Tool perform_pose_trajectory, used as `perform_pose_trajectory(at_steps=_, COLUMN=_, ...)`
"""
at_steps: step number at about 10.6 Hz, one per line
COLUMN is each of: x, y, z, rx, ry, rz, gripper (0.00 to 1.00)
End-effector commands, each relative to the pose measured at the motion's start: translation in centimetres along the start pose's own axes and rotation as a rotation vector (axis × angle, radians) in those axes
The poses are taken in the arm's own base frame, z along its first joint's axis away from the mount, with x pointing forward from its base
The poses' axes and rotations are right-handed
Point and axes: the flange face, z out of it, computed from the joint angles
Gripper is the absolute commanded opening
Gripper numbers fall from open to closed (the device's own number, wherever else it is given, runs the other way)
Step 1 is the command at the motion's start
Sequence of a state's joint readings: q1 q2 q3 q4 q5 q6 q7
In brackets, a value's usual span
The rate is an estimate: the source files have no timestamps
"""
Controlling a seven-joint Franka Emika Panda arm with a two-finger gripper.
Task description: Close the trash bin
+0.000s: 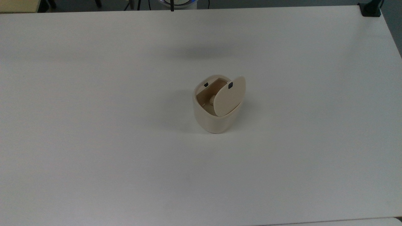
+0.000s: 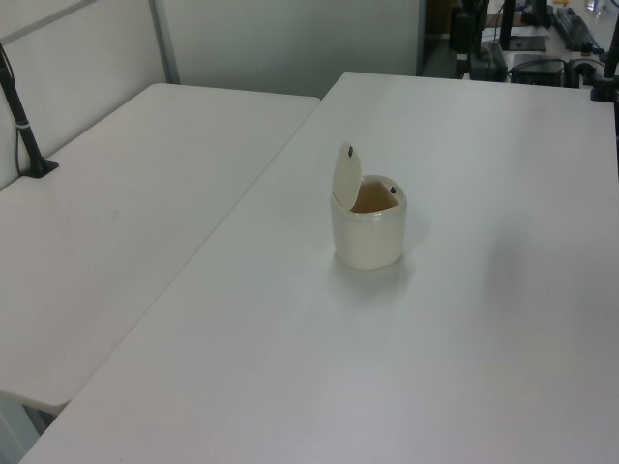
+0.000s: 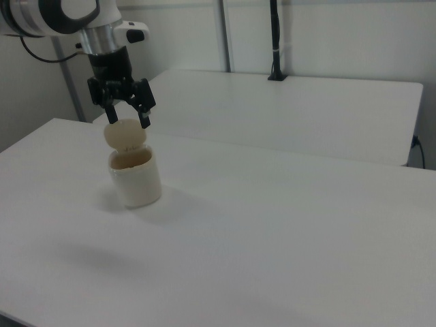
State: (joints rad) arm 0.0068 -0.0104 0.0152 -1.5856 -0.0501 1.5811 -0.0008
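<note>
The trash bin (image 3: 136, 178) lid (image 3: 124, 134) stands raised, untouched; the gripper (image 3: 127, 116), fingers spread, hangs high and well off to the side of it, closure not yet begun.

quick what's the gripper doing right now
Gripper: open, holding nothing, in the air well off to the side of the trash bin's raised lid.

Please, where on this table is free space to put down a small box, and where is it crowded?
The white table is bare on every side of the trash bin, out to its edges. The tight spot is at the bin: its lid stands open, and the gripper hangs open in the right view.
</note>
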Motion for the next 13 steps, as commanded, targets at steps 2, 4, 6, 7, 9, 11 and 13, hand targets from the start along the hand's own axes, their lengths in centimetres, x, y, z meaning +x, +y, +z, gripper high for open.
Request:
perform_pose_trajectory(at_steps=2, x=-0.55, y=-0.16, z=-0.06, rx=0.010, ry=-0.017, rz=-0.008, gripper=1.00)
perform_pose_trajectory(at_steps=4, x=-0.55, y=-0.15, z=-0.06, rx=0.010, ry=-0.017, rz=-0.012, gripper=1.00)
perform_pose_trajectory(at_steps=6, x=-0.40, y=-0.07, z=-0.01, rx=0.010, ry=-0.012, rz=-0.014, gripper=1.00)
perform_pose_trajectory(at_steps=7, x=-0.34, y=0.01, z=0.07, rx=0.010, ry=-0.012, rz=-0.020, gripper=1.00)
perform_pose_trajectory(at_steps=9, x=-0.34, y=0.26, z=0.15, rx=0.011, ry=-0.014, rz=-0.043, gripper=0.57)
perform_pose_trajectory(at_steps=11, x=-0.48, y=0.66, z=0.15, rx=0.013, ry=-0.020, rz=-0.112, gripper=0.12)
perform_pose_trajectory(at_steps=13, x=-0.48, y=0.49, z=0.22, rx=0.013, ry=-0.021, rz=-0.117, gripper=0.00)
